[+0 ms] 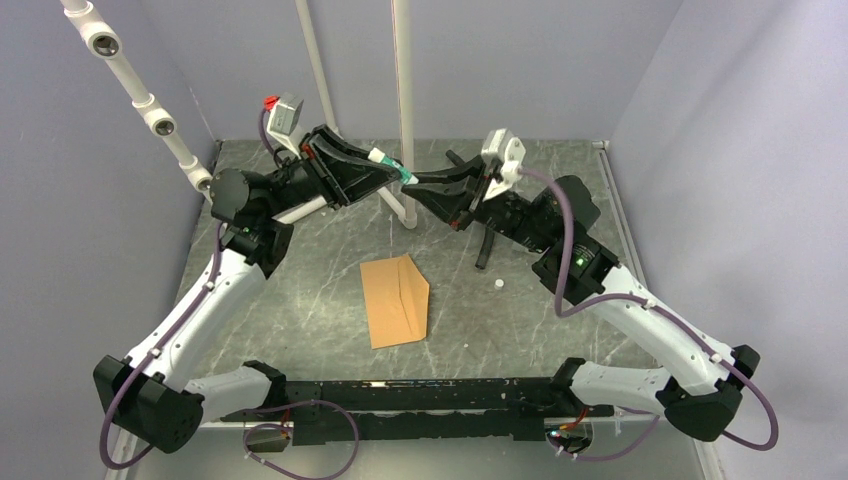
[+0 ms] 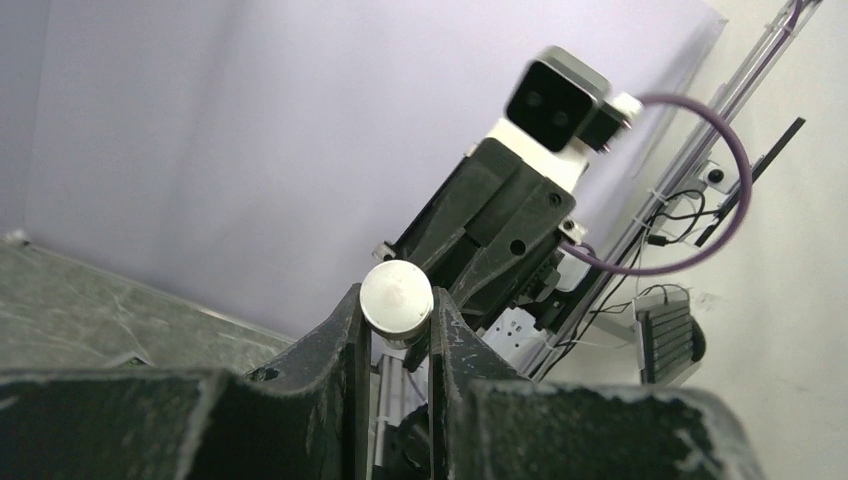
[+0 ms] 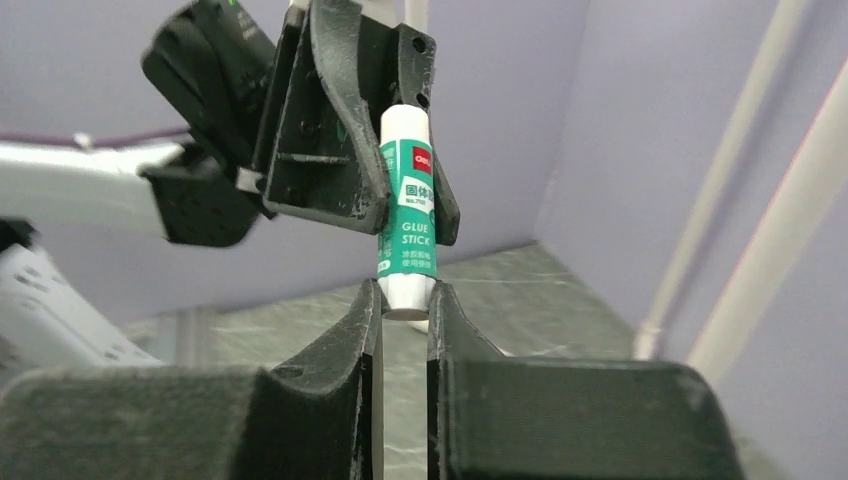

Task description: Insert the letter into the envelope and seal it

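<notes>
The envelope (image 1: pixel 393 300) lies flat on the surface (image 1: pixel 300 300), below and nearer than the glue stick (image 3: pixel 408 215) that the left pincer (image 2: pixel 397 315) clamps by its body and the right pincer (image 3: pixel 404 310) pinches at its white end; thin, light and floppy, it probably slides when pushed, so pin its body before pressing the flap (image 1: pixel 420 295).

The envelope (image 1: pixel 396 300) is orange-brown, the glue stick (image 3: pixel 406 235) green-and-white

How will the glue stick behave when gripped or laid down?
Probably stiff: the glue stick runs straight between the left gripper and right gripper. Its smooth plastic looks slippery, so it could slide in a grip. Being round, it would likely roll if laid on the table.
</notes>
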`<state>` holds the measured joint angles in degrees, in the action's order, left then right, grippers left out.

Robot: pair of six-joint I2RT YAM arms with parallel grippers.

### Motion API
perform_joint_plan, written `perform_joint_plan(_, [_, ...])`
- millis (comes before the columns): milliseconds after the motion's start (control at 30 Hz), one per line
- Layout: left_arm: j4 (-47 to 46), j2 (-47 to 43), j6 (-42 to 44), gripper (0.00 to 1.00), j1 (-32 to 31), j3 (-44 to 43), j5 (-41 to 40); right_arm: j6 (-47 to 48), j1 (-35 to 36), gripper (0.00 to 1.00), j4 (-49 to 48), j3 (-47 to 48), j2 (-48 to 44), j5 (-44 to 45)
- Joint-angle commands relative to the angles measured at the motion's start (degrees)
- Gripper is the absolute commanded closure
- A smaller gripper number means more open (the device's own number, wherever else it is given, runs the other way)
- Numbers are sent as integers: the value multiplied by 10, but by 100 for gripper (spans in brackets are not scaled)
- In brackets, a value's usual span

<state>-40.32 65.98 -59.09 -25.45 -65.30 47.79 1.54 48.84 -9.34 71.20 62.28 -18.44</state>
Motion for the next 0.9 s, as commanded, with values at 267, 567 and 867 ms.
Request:
perform_joint_plan(267, [-11,-30,128,98,-4,-25,51,-442,-9,100,-142,-12,1,16])
perform_joint_plan(567, [-54,-32,91,98,-4,-5,44,-614,-29,100,-285,-90,3,-4])
perform_joint_plan(867, [-39,-49,109,98,-4,9,19,-810,-30,100,-400,-124,42,-8])
